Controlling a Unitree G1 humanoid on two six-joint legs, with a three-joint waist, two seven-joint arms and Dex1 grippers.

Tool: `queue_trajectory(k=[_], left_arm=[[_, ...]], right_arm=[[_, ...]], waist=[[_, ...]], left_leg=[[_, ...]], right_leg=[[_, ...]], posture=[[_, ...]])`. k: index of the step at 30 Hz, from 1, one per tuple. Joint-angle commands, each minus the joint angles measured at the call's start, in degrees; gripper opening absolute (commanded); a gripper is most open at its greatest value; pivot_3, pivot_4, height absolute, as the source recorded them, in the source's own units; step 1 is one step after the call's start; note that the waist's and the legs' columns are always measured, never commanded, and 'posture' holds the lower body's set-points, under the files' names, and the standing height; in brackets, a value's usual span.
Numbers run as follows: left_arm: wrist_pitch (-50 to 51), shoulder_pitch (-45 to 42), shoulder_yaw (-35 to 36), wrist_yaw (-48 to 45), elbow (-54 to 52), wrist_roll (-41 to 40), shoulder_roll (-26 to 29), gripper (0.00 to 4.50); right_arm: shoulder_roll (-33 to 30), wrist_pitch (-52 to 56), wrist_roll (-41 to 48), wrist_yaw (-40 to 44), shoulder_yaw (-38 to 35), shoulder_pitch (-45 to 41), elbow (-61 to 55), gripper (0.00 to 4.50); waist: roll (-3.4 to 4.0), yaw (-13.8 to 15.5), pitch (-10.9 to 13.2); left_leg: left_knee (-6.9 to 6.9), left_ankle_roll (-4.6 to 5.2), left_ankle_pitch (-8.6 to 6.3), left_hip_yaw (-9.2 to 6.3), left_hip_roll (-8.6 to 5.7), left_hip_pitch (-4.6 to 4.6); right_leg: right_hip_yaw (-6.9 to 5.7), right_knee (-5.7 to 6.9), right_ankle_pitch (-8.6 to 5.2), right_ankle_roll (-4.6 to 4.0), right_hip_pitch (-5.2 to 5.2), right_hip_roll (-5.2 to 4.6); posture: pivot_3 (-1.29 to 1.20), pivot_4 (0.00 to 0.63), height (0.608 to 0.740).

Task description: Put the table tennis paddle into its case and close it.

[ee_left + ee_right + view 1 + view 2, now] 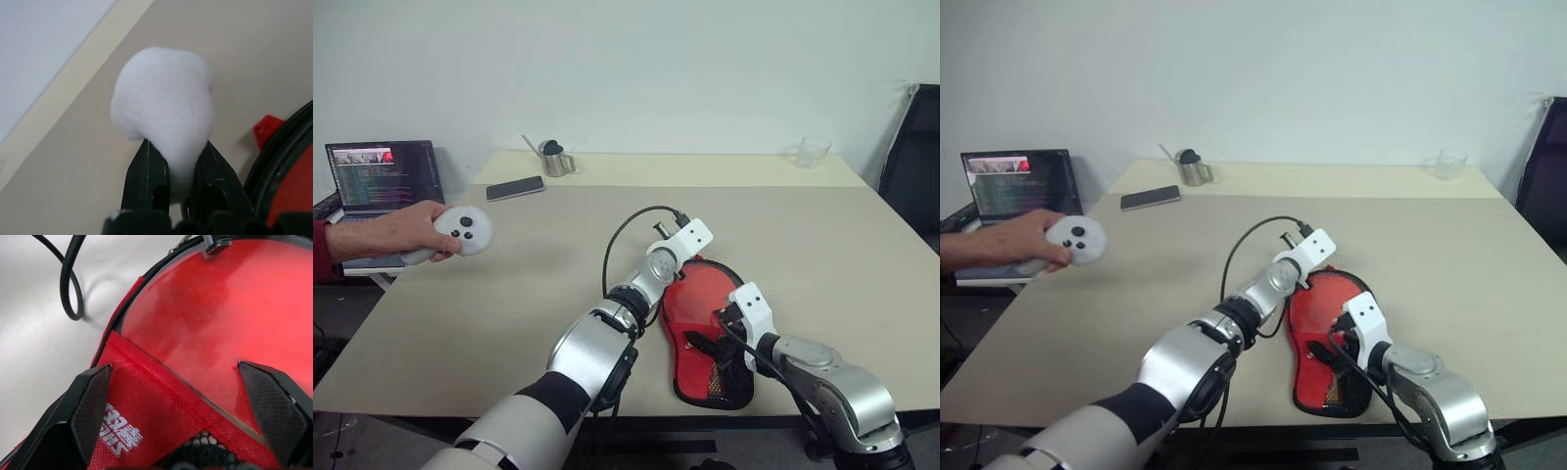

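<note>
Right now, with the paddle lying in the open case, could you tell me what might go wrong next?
1. The case is unzipped, its flap lying over the paddle; the paddle could slide out if the case is tugged.
2. The left gripper is shut on a white fluffy lump, so it probably can pull the zipper by it.
3. The open right gripper hovers low over the flap and could snag the mesh pocket.
4. A cable loops beside the case.

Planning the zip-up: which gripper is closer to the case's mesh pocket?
Right. The right gripper hangs open directly over the mesh pocket end of the case; the left gripper, pinching white fluff, sits at the far rim.
</note>
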Motion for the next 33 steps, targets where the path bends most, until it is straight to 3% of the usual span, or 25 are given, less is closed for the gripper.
queue_trajectory(k=[1,14,19,25,33], left_arm=[[-2.7,-2.6,-1.4,0.7,-1.0,1.6,-1.7,0.17],[-2.6,-2.2,-1.1,-0.2,-1.0,1.2,-5.3,0.17],[0.0,-0.8,1.0,1.1,-0.9,-0.5,-3.5,0.17],[-4.1,1.1,-2.4,-3.7,-1.0,2.5,-4.4,0.17],[0.8,2.4,-1.9,-1.2,-0.8,1.8,-2.6,0.17]], right_arm=[[0.0,3.8,0.9,-0.7,0.9,2.1,1.1,4.5],[1.2,4.6,1.7,-2.5,0.6,3.1,0.1,4.5],[1.0,4.3,2.0,-2.3,0.6,2.4,1.0,4.5],[0.9,3.8,2.0,-1.4,1.7,1.2,2.7,4.5],[0.7,3.4,1.7,-1.0,1.7,1.2,3.1,4.5]], waist=[[0.0,0.0,0.0],[0.0,0.1,0.0],[0.0,0.1,0.0],[0.0,0.0,0.0],[-0.04,-0.2,-0.2]], left_leg=[[0.0,0.0,0.0,0.0,0.0,0.0],[0.0,0.11,-0.06,-0.01,-0.02,-0.01],[0.0,0.12,-0.07,-0.01,-0.01,-0.01],[0.0,0.11,-0.07,0.0,-0.01,0.01],[0.0,0.19,-0.11,0.01,0.03,0.06]], right_leg=[[0.0,0.0,0.0,0.0,0.0,-0.01],[-0.01,0.0,-0.01,0.02,0.0,-0.02],[-0.02,0.0,-0.01,0.02,0.0,-0.02],[-0.01,0.01,0.0,0.0,0.01,-0.01],[0.01,0.05,-0.03,0.05,0.02,0.0]], posture=[[0.0,0.15,0.74],[0.0,0.15,0.74],[0.0,0.15,0.74],[0.0,0.15,0.74],[0.0,0.15,0.74]])
